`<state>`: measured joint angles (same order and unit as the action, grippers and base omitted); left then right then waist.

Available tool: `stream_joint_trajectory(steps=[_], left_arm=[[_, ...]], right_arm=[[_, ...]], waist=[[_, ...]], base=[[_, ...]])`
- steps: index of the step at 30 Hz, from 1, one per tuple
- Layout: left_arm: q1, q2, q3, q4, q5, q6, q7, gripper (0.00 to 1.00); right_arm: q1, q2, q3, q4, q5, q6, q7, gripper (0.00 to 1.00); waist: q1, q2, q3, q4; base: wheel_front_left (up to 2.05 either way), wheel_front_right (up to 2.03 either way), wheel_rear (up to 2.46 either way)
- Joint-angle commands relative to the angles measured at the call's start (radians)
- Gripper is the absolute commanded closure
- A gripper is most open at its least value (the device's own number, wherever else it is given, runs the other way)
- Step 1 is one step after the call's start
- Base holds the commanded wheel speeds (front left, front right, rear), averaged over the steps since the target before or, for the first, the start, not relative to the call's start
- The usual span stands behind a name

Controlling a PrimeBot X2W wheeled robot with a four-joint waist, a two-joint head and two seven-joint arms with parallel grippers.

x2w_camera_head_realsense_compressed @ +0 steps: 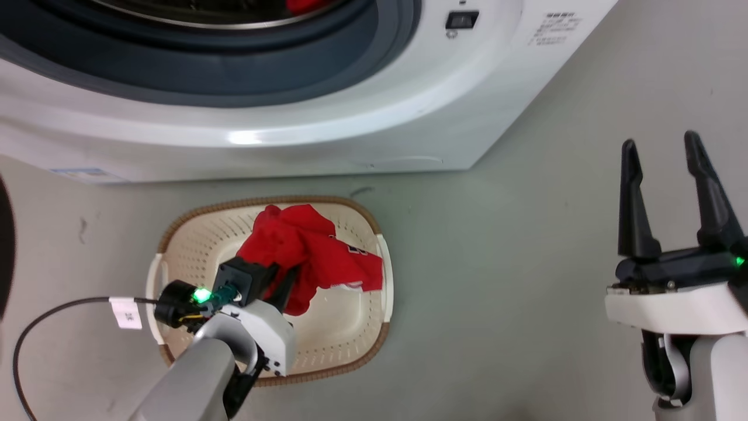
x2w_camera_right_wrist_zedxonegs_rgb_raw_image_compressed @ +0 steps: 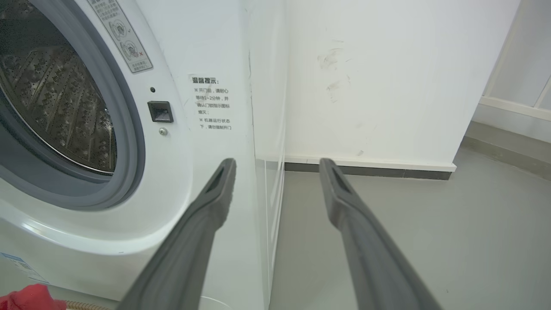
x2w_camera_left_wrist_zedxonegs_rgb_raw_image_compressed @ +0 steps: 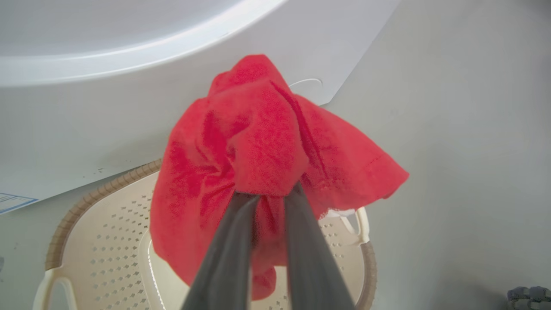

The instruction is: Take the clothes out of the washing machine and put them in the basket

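A bright red garment (x2w_camera_head_realsense_compressed: 304, 245) hangs bunched from my left gripper (x2w_camera_head_realsense_compressed: 295, 269), which is shut on it just above the cream basket (x2w_camera_head_realsense_compressed: 350, 333) on the floor. In the left wrist view the cloth (x2w_camera_left_wrist_zedxonegs_rgb_raw_image_compressed: 258, 142) wraps over the closed fingertips (x2w_camera_left_wrist_zedxonegs_rgb_raw_image_compressed: 297, 193), with the basket (x2w_camera_left_wrist_zedxonegs_rgb_raw_image_compressed: 99, 241) below. The white washing machine (x2w_camera_head_realsense_compressed: 292, 134) stands right behind the basket. A scrap of another red garment (x2w_camera_head_realsense_compressed: 307, 4) shows in its drum. My right gripper (x2w_camera_head_realsense_compressed: 660, 140) hovers open and empty at the right, facing the machine's front corner (x2w_camera_right_wrist_zedxonegs_rgb_raw_image_compressed: 181, 172).
A black cable with a white tag (x2w_camera_head_realsense_compressed: 125, 313) loops over the floor left of the basket. Bare grey floor (x2w_camera_head_realsense_compressed: 497, 263) lies between the basket and my right arm. A white wall with a baseboard (x2w_camera_right_wrist_zedxonegs_rgb_raw_image_compressed: 366, 165) runs beside the machine.
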<state>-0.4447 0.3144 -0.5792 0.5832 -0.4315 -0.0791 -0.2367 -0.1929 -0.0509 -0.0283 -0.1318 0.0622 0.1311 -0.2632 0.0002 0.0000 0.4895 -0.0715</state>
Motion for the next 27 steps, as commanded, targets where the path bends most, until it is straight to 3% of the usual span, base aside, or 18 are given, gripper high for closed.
stream_joint_trajectory(steps=[1,18,27], left_arm=[[-0.041,0.000,-0.005,0.056,0.008,-0.009,-0.007,1.00],[-0.370,-0.060,-0.065,0.601,0.051,-0.033,0.034,1.00],[-0.431,-0.061,-0.080,0.687,0.051,-0.019,0.073,1.00]], right_arm=[[-0.030,0.001,-0.002,-0.010,0.006,-0.001,-0.002,0.00],[-0.133,0.001,-0.017,-0.050,0.049,-0.001,-0.002,0.00],[-0.152,0.001,-0.036,-0.066,0.058,-0.001,-0.002,0.00]], waist=[[-0.0002,0.0000,0.083,-0.030],[-0.0002,0.0000,0.337,-0.098],[-0.0002,0.0000,0.400,-0.101]], base=[[0.00,0.00,0.00],[0.00,0.00,0.00],[0.00,0.00,0.00]])
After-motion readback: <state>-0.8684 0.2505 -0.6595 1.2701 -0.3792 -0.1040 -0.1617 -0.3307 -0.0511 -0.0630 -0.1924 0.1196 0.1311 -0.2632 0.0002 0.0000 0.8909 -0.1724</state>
